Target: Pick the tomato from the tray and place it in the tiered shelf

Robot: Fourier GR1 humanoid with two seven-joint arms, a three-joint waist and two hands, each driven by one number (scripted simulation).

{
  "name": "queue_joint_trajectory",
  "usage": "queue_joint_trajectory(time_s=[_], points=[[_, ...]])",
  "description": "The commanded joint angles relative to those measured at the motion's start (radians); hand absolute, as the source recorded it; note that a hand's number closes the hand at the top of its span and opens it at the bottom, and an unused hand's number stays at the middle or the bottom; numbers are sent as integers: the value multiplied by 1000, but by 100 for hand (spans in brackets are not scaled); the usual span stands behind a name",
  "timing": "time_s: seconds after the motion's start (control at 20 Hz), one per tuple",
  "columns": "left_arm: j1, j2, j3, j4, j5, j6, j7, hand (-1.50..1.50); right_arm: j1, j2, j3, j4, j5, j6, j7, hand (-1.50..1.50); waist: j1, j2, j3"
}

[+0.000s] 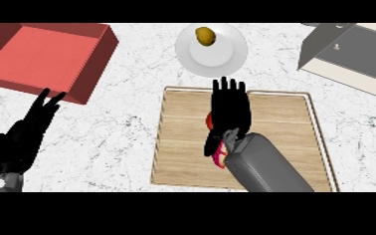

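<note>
Tomato (210, 120) shows only as a red sliver at frame centre, on the wooden tray (286, 124), mostly hidden under my right hand (231, 110), whose fingers lie straight over it. My left hand (29, 127) rests open at the lower left edge over the bench (125, 129), fingers up.

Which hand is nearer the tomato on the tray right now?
Right. The right hand is directly over the tomato on the wooden tray, covering most of it. The left hand rests far off at the view's left edge.
</note>
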Motion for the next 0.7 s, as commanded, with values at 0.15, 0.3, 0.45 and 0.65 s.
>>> queue_joint_trajectory(time_s=[0.15,0.3,0.45,0.65], points=[[16,-12,40,73,-15,-45,14,0,18,15,-26,82,32,-53,-19,-150,0,7,-6],[16,-57,31,92,-59,-27,-27,0,26,30,-39,79,12,-62,-28,150,-1,8,-6],[11,-89,2,53,-87,13,16,0,28,-30,-33,76,36,-57,-119,150,-4,7,-6],[-12,-64,28,75,-83,-37,34,0,-40,14,-48,171,74,-61,-105,150,1,9,-6]])
